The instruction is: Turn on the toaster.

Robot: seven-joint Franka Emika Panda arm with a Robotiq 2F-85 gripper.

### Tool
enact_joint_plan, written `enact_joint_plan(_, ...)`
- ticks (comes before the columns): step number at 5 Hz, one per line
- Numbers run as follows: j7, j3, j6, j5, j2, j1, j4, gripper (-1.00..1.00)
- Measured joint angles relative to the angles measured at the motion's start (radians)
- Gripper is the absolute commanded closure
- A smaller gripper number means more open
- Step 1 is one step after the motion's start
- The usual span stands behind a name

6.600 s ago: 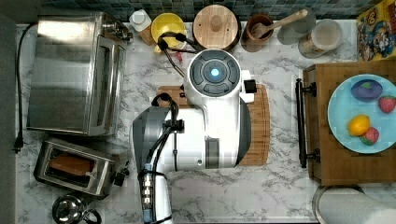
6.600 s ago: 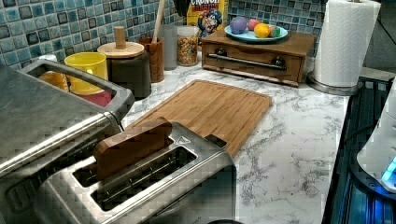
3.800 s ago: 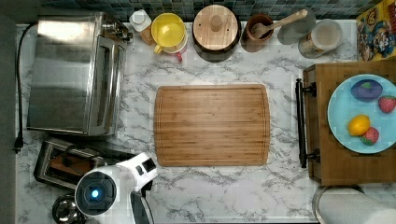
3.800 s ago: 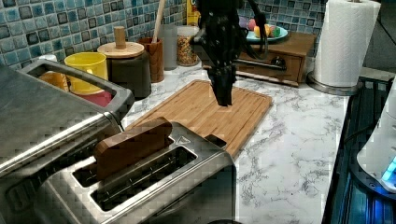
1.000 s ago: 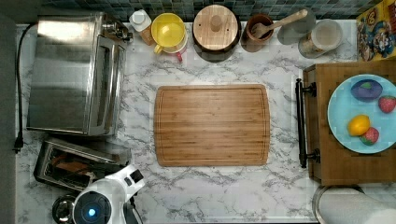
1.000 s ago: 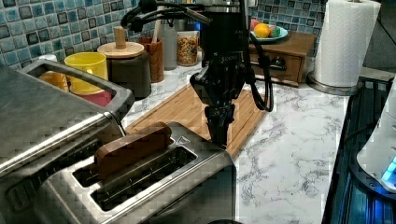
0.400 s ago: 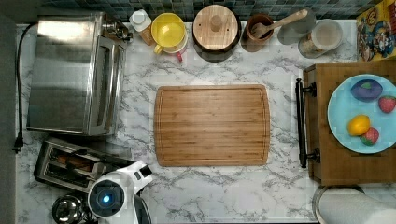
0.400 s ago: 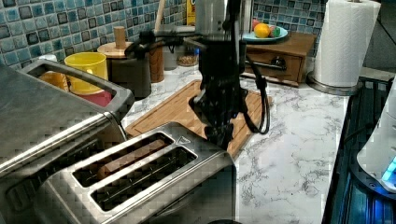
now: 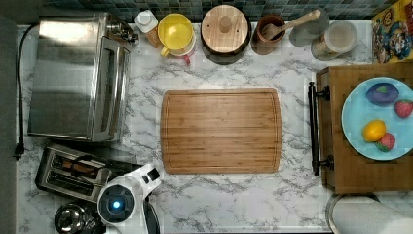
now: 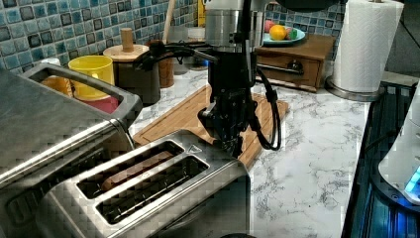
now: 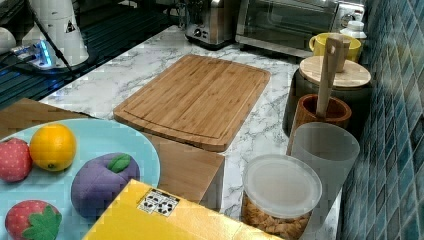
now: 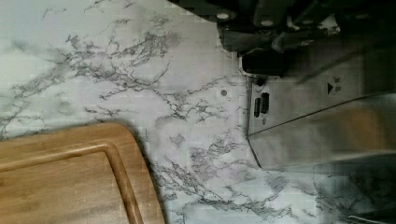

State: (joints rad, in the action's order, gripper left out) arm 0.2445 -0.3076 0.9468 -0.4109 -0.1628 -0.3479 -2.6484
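One rigid steel toaster [image 10: 148,198] at the counter's [image 9: 234,204] corner; press its lever; gripper [image 10: 233,144] nearly closed.

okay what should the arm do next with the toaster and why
Probably lift straight up and away. In the left view the bread sits sunk inside the toaster slot, and the gripper hangs low at the toaster's end, so the lever looks pressed already.
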Motion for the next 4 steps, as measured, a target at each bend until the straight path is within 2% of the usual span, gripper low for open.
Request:
enact_joint_plan(2,0.071,0.015,0.053,-0.055,-0.06,-0.029,-0.068,1.0)
enact_joint_plan(4,0.071,0.023,0.054,-0.055,-0.061,-0.031,-0.07,1.0)
